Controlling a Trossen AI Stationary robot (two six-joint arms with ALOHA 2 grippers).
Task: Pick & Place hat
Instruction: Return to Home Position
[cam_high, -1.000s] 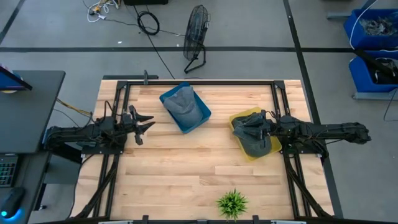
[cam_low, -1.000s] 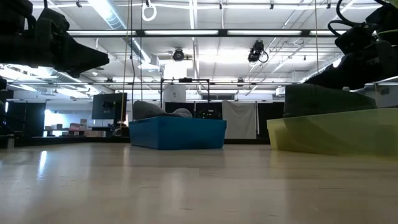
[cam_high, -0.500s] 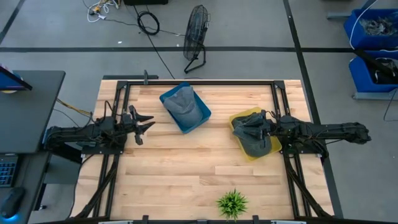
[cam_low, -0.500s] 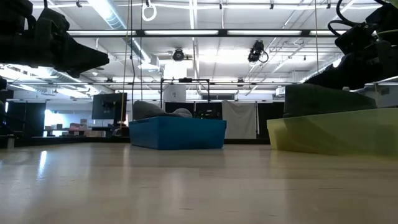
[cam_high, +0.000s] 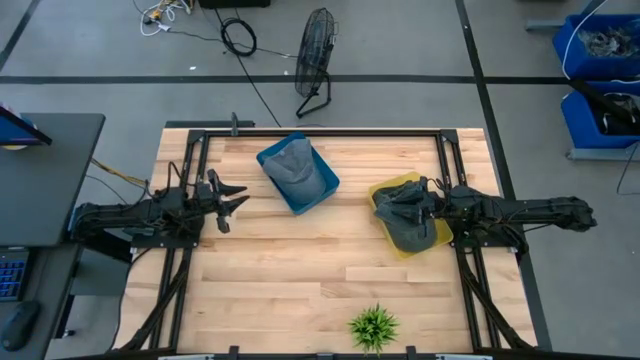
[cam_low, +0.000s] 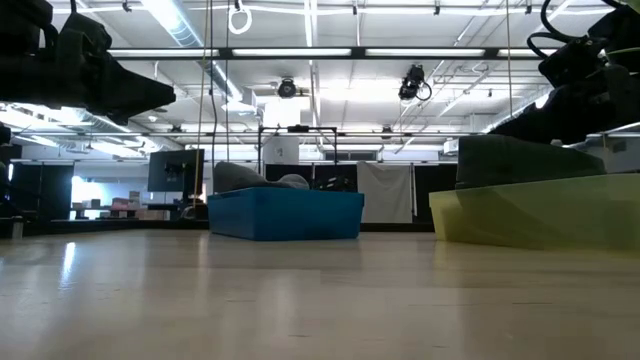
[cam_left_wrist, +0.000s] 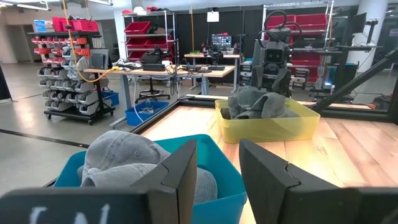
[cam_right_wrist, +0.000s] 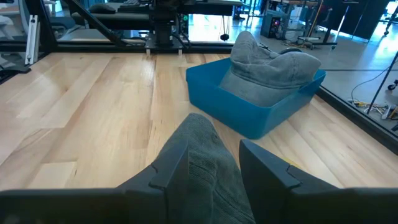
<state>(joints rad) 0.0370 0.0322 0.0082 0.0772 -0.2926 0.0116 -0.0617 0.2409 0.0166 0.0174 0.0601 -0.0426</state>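
A grey hat (cam_high: 293, 165) lies in a blue bin (cam_high: 322, 190) at the table's far middle. A second grey hat (cam_high: 400, 225) lies heaped in a yellow bin (cam_high: 386, 189) at the right. My right gripper (cam_high: 412, 208) stands open, level over that bin; a ridge of the hat's cloth (cam_right_wrist: 208, 155) rises between its fingers. My left gripper (cam_high: 238, 197) hangs open at the table's left, above the wood, with nothing between its fingers (cam_left_wrist: 183, 171); it points toward the blue bin (cam_left_wrist: 214, 155). My right gripper has the yellow bin's hat between its two fingers, a raised fold of cloth (cam_right_wrist: 211, 146) filling the gap. Whether the fingers (cam_right_wrist: 177, 162) touch the cloth, I cannot tell. The hat rests in its bin.
A small green plant (cam_high: 373, 325) stands at the near edge. A black frame (cam_high: 320, 131) runs round the table. A fan (cam_high: 315, 60) stands on the floor beyond the far edge. Bare wood (cam_high: 300, 260) lies between the bins and the near edge.
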